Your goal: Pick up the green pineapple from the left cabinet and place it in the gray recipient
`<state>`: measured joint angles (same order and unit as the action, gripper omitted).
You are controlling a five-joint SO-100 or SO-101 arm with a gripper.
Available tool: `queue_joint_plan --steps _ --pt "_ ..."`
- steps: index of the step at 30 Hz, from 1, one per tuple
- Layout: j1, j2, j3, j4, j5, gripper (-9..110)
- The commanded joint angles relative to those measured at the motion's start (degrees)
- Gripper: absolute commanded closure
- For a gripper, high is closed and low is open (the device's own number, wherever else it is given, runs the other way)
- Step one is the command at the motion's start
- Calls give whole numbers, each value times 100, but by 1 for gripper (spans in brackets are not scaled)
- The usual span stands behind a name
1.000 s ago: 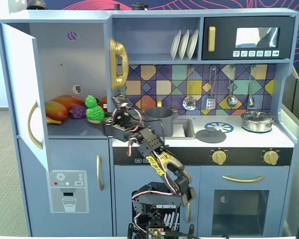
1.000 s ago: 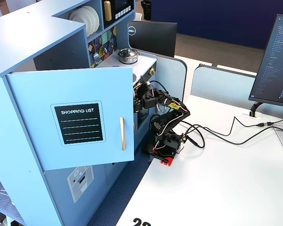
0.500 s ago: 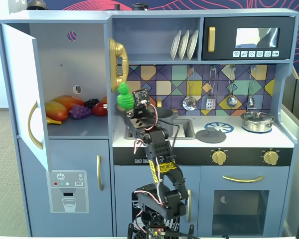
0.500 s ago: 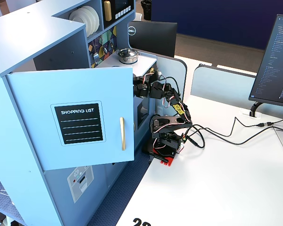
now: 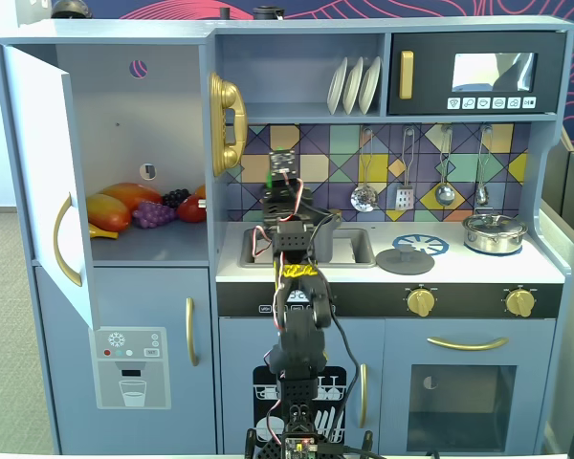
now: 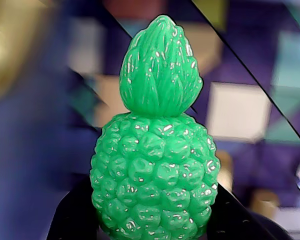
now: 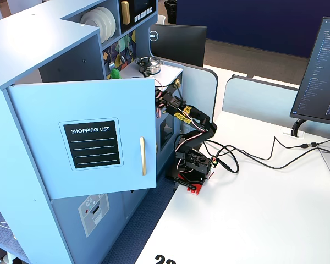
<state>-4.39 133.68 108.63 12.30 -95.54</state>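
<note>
The green pineapple (image 6: 155, 170) fills the wrist view, upright, with my black fingers (image 6: 75, 215) pressed on both sides of its lower body. My gripper (image 6: 152, 222) is shut on it. In a fixed view the gripper (image 5: 279, 182) is raised in front of the tiled backsplash above the sink, and only a sliver of the pineapple (image 5: 271, 179) shows. It also shows in the other fixed view (image 7: 115, 72). The left cabinet (image 5: 124, 124) stands open. The gray recipient (image 5: 331, 229) sits in the sink, mostly hidden behind the arm.
Mangoes (image 5: 115, 206), purple grapes (image 5: 153, 214) and a red fruit lie in the cabinet. The open door (image 5: 38, 172) swings out at the left. A gold phone (image 5: 226, 124) hangs beside the gripper. A flat gray lid (image 5: 405, 256) and a silver pot (image 5: 495, 232) sit on the counter.
</note>
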Motion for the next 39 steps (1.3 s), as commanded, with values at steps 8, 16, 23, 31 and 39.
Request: queue_joint_plan --steps 8,16,23,31,39 --pt "387 -1090 -650 -562 35 102" --pt "668 -1301 -686 -501 62 102" --pt "765 -1195 -721 -492 536 65" --pt "782 -835 -958 -132 413 59" --pt "905 1125 -2057 3595 9 79"
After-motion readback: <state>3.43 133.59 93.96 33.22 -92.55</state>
